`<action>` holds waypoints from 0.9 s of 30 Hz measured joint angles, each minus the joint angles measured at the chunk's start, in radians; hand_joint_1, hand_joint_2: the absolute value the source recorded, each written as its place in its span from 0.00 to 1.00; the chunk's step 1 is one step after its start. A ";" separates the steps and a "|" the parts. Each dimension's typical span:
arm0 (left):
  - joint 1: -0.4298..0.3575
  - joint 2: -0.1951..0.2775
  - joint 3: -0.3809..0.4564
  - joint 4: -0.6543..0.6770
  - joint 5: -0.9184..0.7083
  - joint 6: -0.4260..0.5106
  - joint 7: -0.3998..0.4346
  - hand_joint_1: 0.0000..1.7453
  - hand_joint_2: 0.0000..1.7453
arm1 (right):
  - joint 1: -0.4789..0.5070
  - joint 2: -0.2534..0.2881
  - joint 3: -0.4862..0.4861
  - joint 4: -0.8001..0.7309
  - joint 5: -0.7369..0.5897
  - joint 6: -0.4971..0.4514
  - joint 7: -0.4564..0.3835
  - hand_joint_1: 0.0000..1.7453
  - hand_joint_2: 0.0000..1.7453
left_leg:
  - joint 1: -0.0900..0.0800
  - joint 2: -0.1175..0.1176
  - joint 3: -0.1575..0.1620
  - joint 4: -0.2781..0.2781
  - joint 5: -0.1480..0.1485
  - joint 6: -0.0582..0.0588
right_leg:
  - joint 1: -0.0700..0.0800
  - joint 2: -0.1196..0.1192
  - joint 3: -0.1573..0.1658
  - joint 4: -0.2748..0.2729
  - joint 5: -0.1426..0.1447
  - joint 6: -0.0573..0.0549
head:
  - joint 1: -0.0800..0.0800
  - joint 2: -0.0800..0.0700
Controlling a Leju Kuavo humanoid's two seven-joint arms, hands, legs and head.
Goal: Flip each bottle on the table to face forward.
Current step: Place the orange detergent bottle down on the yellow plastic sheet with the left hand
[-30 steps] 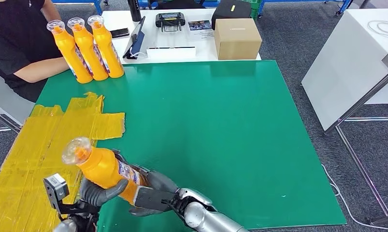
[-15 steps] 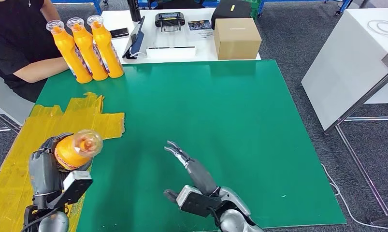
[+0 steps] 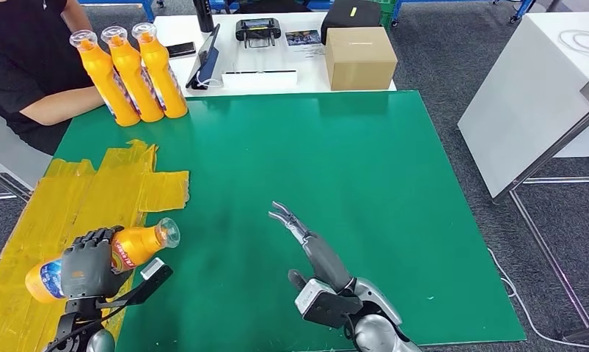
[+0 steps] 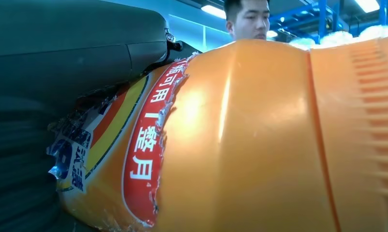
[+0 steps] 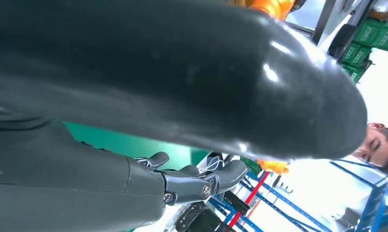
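One orange bottle (image 3: 104, 257) is held in the left hand (image 3: 86, 265), lying on its side over the yellow tape (image 3: 71, 198) at the near left of the green surface (image 3: 335, 183). The right hand (image 3: 317, 257) is spread wide and holds nothing. Three bottles (image 3: 130, 70) are stood up at the far corner. Their labels are perhaps facing forward already, so little may be left.

- The orange bottle (image 4: 259, 145) held by the left hand (image 3: 86, 264) carries a red label band (image 4: 148, 154) with white Chinese characters "可用", "整月".
- Smaller print on the label's blue part is unreadable.
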 joint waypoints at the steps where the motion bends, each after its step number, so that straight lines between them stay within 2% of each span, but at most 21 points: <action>1: -0.002 0.002 0.000 0.006 0.000 -0.002 0.000 1.00 1.00 | 0.000 -0.001 0.000 -0.001 0.000 0.000 0.000 0.00 0.00 | 0.000 0.000 0.000 0.000 0.000 0.000 | 0.000 0.000 0.000 0.000 0.000 0.000 | 0.000 0.000; 9: -0.013 0.012 0.000 0.037 -0.003 -0.007 0.002 1.00 1.00 | 0.000 -0.007 0.000 -0.004 0.000 0.000 0.000 0.00 0.00 | 0.000 0.000 0.000 0.000 0.000 0.000 | 0.000 0.000 0.000 0.000 0.000 0.000 | 0.000 0.000; 14: -0.016 0.037 -0.004 0.069 -0.074 -0.043 0.080 1.00 1.00 | -0.003 -0.009 0.000 -0.004 -0.004 0.005 0.000 0.00 0.00 | 0.000 0.000 0.000 0.000 0.000 0.000 | 0.000 0.000 0.000 0.000 0.000 0.000 | 0.000 0.000; 16: -0.022 0.055 -0.003 0.115 -0.081 -0.058 0.085 1.00 1.00 | -0.009 -0.009 0.000 -0.004 -0.007 0.009 0.000 0.00 0.00 | 0.000 0.000 0.000 0.000 0.000 0.000 | 0.000 0.000 0.000 0.000 0.000 0.000 | 0.000 0.000; 17: -0.026 0.063 -0.002 0.140 -0.078 -0.063 0.071 0.91 1.00 | -0.013 -0.009 0.000 -0.004 -0.008 0.012 0.000 0.00 0.00 | 0.000 0.000 0.000 0.000 0.000 0.000 | 0.000 0.000 0.000 0.000 0.000 0.000 | 0.000 0.000; 18: -0.030 0.069 -0.001 0.163 -0.074 -0.067 0.054 0.65 1.00 | -0.018 -0.009 0.000 -0.003 -0.010 0.014 0.000 0.00 0.00 | 0.000 -0.001 0.000 0.000 0.000 0.000 | 0.000 -0.001 0.000 0.000 0.000 0.000 | 0.000 0.000; 20: -0.041 0.081 -0.001 0.202 -0.069 -0.074 0.025 0.16 0.50 | -0.031 -0.009 0.000 -0.002 -0.016 0.021 0.000 0.00 0.00 | 0.000 -0.004 0.001 0.000 0.000 0.000 | 0.000 -0.003 0.003 0.000 0.000 0.000 | 0.000 0.000; 21: -0.049 0.087 0.000 0.219 -0.064 -0.081 0.011 0.00 0.25 | -0.037 -0.009 0.001 0.000 -0.019 0.024 0.000 0.00 0.00 | 0.000 -0.006 0.002 -0.001 0.000 0.000 | 0.000 -0.005 0.004 0.000 -0.001 0.000 | 0.000 0.000; 22: -0.056 0.094 0.000 0.235 -0.056 -0.090 -0.005 0.00 0.00 | -0.043 -0.008 0.001 0.002 -0.021 0.027 0.000 0.00 0.00 | 0.000 -0.007 0.003 -0.001 0.000 0.000 | 0.000 -0.006 0.006 0.000 -0.001 0.000 | 0.000 0.000; 27: -0.069 0.134 0.001 0.281 0.009 -0.148 -0.095 0.00 0.00 | -0.069 -0.008 0.002 0.017 -0.040 0.044 -0.001 0.00 0.00 | 0.000 -0.008 0.009 -0.002 0.001 -0.001 | 0.000 -0.007 0.013 0.000 -0.001 -0.001 | 0.000 0.000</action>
